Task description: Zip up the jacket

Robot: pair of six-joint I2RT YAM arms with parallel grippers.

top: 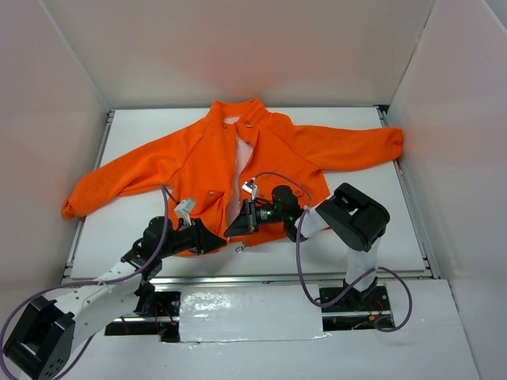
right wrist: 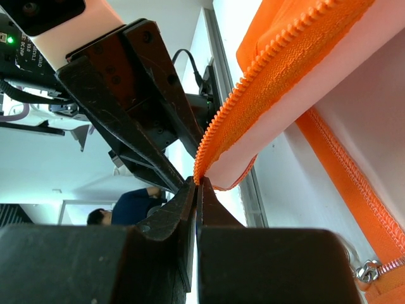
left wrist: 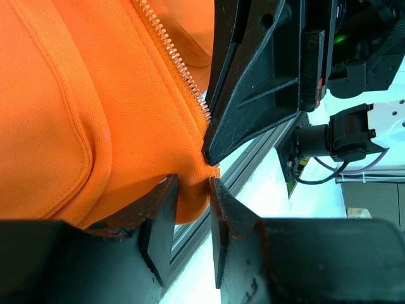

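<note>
The jacket (top: 198, 158) lies on the worktop (top: 364, 237). The right pincer (right wrist: 197, 189) pinches its hem at 6 o'clock; the left pincer is still closing on it.

Top external view: fixed high at the near side, looking steeply down and forward over the whole white table (top: 380, 237), far enough back to show the entire jacket (top: 198, 158). Left wrist view: very close, looking along the left gripper (left wrist: 193, 187) at the jacket's bottom hem, with the right gripper (left wrist: 215, 142) facing the lens. Right wrist view: equally close and low, looking the opposite way. Both wrist views share that hem corner.
</note>
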